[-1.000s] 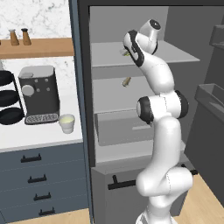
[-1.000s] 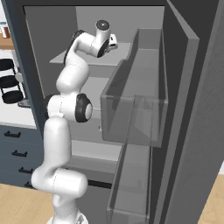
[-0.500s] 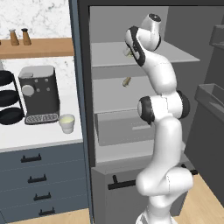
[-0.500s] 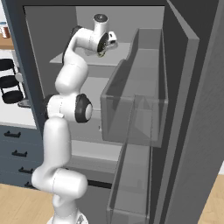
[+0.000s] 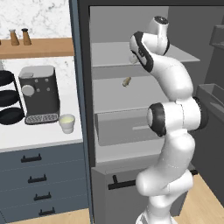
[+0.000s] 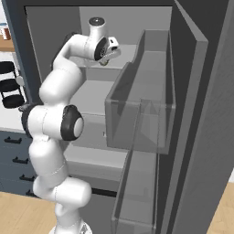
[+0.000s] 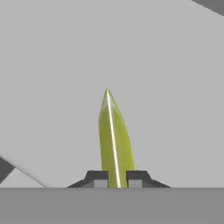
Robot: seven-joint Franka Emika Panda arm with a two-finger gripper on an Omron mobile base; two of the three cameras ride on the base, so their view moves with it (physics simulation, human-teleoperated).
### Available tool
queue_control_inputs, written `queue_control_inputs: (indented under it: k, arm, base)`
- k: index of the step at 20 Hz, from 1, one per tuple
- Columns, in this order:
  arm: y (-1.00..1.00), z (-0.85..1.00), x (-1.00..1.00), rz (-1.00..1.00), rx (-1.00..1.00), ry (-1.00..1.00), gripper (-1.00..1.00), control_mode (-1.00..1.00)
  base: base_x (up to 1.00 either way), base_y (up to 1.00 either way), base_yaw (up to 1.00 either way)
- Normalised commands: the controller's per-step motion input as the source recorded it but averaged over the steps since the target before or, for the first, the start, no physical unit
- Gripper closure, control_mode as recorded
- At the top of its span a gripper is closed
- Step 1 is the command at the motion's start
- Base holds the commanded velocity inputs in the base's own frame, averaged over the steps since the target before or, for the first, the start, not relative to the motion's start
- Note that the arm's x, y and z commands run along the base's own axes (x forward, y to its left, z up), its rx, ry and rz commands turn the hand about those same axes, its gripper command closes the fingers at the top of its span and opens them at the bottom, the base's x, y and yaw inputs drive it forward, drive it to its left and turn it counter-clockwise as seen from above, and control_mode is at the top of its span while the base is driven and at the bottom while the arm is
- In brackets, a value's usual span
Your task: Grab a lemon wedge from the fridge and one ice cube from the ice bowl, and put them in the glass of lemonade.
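Note:
In the hand view a bright yellow-green lemon wedge (image 7: 113, 140) stands pinched between my two dark fingertips, and my gripper (image 7: 117, 178) is shut on it. Behind it lies plain pale grey fridge surface. From the base views my gripper (image 5: 133, 57) (image 6: 108, 55) hangs just above the upper shelf (image 5: 109, 59) inside the open grey fridge (image 5: 82, 109). The glass of lemonade (image 5: 67, 123), a small cream cup, stands on the white counter left of the fridge. The ice bowl and the ice cube are out of view.
A dull tan oblong bit (image 5: 127, 82) lies on the middle shelf. A grey drawer (image 5: 127, 127) sits below it. The open door's bins (image 6: 141, 105) stand close on the right. A coffee machine (image 5: 39, 94) and a black three-tier rack (image 5: 8, 98) stand on the counter.
My gripper has closed on the lemon wedge at the upper shelf, and the hand has drawn back a little with it.

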Motion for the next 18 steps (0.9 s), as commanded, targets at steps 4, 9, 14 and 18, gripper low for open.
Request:
queue_control_inputs:
  k: [4,9,14,18]
  arm:
    - [-0.06,0.11,-1.0,0.0,0.0,-0.37,1.0,-1.0]
    - [-0.02,0.03,-1.0,-0.02,0.0,-0.11,1.0,-1.0]
    - [0.0,0.0,-1.0,-0.03,0.0,0.0,1.0,-1.0]
    - [0.0,0.0,-1.0,-0.04,0.0,0.04,1.0,-1.0]
  base:
    - [0.0,0.0,0.0]
    - [0.0,0.0,0.0]
    - [0.0,0.0,0.0]
    - [0.0,0.0,0.0]
